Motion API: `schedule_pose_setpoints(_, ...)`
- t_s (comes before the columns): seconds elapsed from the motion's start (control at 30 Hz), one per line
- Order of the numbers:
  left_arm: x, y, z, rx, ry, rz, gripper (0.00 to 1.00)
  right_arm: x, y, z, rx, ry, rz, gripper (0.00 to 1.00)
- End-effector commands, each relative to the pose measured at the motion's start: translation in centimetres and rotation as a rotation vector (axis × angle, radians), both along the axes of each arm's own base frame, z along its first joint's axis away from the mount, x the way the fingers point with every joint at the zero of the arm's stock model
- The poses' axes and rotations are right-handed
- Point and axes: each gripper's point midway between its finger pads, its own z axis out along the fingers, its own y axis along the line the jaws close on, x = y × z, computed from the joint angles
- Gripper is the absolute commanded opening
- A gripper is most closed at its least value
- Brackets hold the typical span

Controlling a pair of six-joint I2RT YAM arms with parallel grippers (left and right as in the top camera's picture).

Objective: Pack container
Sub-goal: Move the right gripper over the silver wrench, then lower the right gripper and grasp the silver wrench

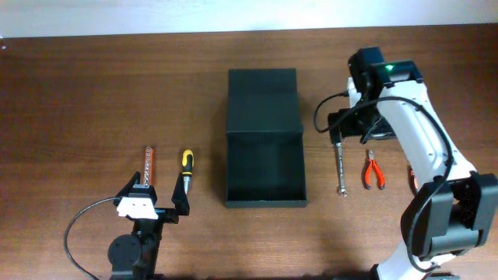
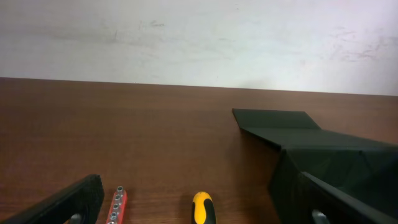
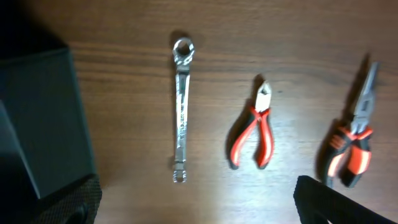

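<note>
Five hand tools lie out on the surface point(image 1: 78, 93), none inside the box, so packing looks unstarted

Far left: orange bit strip point(image 1: 149, 163), with a yellow-and-black screwdriver point(image 1: 186, 169) just beside it. Both run lengthwise away from the robot, and the screwdriver's handle is at the far end. Left hand point(image 1: 156, 201) sits at their near ends, jaws wide, nothing between them

Centre: the container point(image 1: 263, 136), dark matte box. Its open tray is on the near side and its lid flap is laid back flat toward the far side, so its long axis also runs near to far. It sits between the two arms, to the right of the left hand and to the left of the right hand

Right of it: a silver wrench point(image 1: 341, 167) lies just beside the container's right wall and parallel to it, not touching. Next come red-handled pliers point(image 1: 374, 171), then long-nose pliers point(image 1: 411, 179) partly hidden under the right arm. Right hand point(image 1: 359, 131) hangs above the wrench's far end, jaws wide and empty

Judgement: the right hand is nearer both the container and a tool, so the wrench is the likely first pick. In the wrist view the wrench runs straight up the frame with a finger on either side, so the jaws would close across its thin shank. The carry to the tray is then a short move left
</note>
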Motion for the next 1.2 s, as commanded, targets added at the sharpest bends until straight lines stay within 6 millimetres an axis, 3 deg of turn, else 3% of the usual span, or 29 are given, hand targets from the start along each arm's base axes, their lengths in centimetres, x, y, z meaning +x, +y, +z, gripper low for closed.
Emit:
schedule_pose_setpoints(0.0, 0.0, -0.1, 0.0, 0.014, -0.006, -0.010, 0.99, -1.5, -0.1, -1.8, -0.024, 0.058, -0.057, 0.99)
schedule_pose_setpoints(0.3, 0.0, -0.1, 0.0, 0.014, -0.006, -0.010, 0.99, -2.8, 0.5, -5.7, 0.042, 0.089, -0.072, 0.99)
schedule_pose_setpoints(0.73, 0.0, -0.1, 0.0, 0.014, -0.006, -0.010, 0.99, 0.3, 1.4, -6.8, 0.099, -0.041, -0.079, 0.99)
schedule_pose_setpoints(0.9, 0.0, -0.1, 0.0, 0.014, -0.006, -0.010, 0.99, -0.2, 1.4, -7.0, 0.096, -0.027, -0.078, 0.99)
schedule_pose_setpoints(1.17, 0.0, -0.1, 0.0, 0.014, -0.006, -0.010, 0.99, -1.3, 1.1, -9.0, 0.081, -0.009, -0.079, 0.99)
